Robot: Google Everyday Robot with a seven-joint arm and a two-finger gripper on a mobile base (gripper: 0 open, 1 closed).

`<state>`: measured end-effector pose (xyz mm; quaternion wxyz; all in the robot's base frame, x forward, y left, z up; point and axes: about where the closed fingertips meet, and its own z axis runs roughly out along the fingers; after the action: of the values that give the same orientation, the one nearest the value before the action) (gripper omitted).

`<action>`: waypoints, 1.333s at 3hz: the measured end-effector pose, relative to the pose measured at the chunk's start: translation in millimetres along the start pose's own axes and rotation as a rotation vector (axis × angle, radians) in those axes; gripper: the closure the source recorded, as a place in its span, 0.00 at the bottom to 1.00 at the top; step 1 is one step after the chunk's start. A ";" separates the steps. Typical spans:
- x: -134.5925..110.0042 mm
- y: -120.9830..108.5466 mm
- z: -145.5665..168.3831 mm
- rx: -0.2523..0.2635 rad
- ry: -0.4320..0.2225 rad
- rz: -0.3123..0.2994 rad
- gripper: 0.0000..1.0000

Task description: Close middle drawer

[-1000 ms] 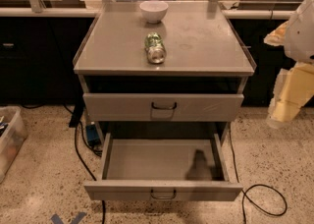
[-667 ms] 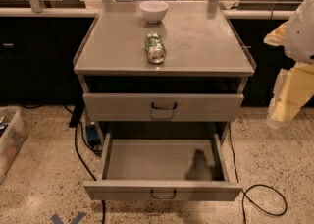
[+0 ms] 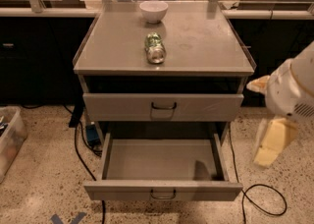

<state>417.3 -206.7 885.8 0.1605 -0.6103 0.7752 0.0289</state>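
The middle drawer [image 3: 162, 189] stands pulled well out toward the near side of the grey cabinet [image 3: 164, 51]. Its flat front is low in the view and its small dark loop handle [image 3: 163, 194] sits at centre. A dark patch lies on the drawer's floor near the front right corner; whether it is shadow or a mark is unclear. Whatever the cabinet has below this drawer is hidden by it and cut off by the lower edge.

Above it the top drawer [image 3: 163, 107] sits further in, its front just under a dark gap beneath the cabinet top. On that top a white bowl [image 3: 153, 11] stands at the far edge, and a green can [image 3: 155, 47] lies on its side nearer, apart from the bowl.

The gripper [image 3: 269, 150] hangs at the right, well apart from the cabinet and level with the open drawer — a pale, blurred shape under the arm's white body [image 3: 294, 88], which the right edge cuts off. It is released; it touches nothing.

A black cable [image 3: 265, 201] loops on the speckled floor at near right. A clear bin [image 3: 11, 139] is half cut off at the left.
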 end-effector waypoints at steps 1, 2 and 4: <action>1.9 22.1 63.6 -0.048 -0.103 0.012 0.00; 0.9 20.8 67.4 -0.033 -0.109 0.016 0.00; 0.8 21.1 67.3 -0.033 -0.109 0.016 0.43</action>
<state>411.4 -185.9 818.7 0.1921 -0.6043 0.7695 0.0761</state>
